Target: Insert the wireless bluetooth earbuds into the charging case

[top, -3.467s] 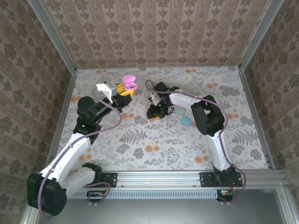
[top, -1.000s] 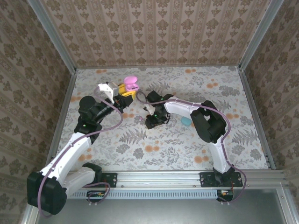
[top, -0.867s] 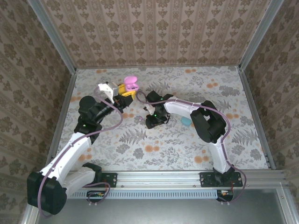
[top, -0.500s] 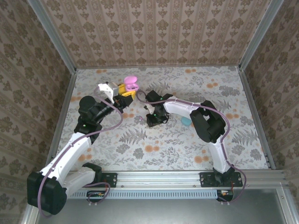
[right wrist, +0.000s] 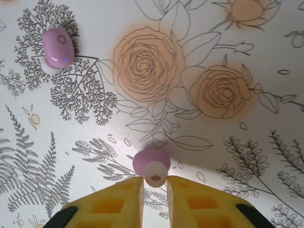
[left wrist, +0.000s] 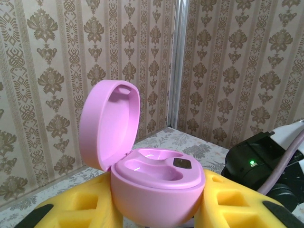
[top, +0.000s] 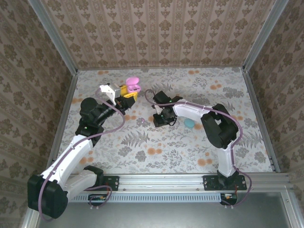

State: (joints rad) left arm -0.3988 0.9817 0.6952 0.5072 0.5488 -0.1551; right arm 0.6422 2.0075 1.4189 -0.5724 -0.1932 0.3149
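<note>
Closest, at 6 o'clock in the top view: both arm bases, bolted side by side at the near edge of the table (top: 156, 161). Up from there, near the middle of the flowery table: the right gripper (top: 160, 118), pointing down. Clenched on a tiny pink bud (right wrist: 151, 166), pinched right at the tips of its yellow fingers (right wrist: 126, 192) in the right wrist view. Soft grey shadow on the table just past the bud, at 12 o'clock from it. At 3 o'clock from that gripper in the top view, near it: a small mint-blue case (top: 189, 123), lying on the table. At 9 o'clock from the gripper: a second bud (top: 141, 120), pinkish purple too, lying alone on the leaf print. Well apart from the held bud, up at 10 o'clock from it in the right wrist view. Farther back, at 11 o'clock from the table's middle: the left gripper (top: 129, 90), squeezed shut around a pink case (left wrist: 156, 192). Held upright between two yellow fingers, with the lid (left wrist: 107, 126) flipped open and standing up at 10 o'clock. Inside the open case: two smooth dips and one small dark square. Behind it, at 4 o'clock in the left wrist view: a black part of the right arm with a tiny green light (left wrist: 250, 163). Farthest of all: the patterned back wall (top: 156, 33).
</note>
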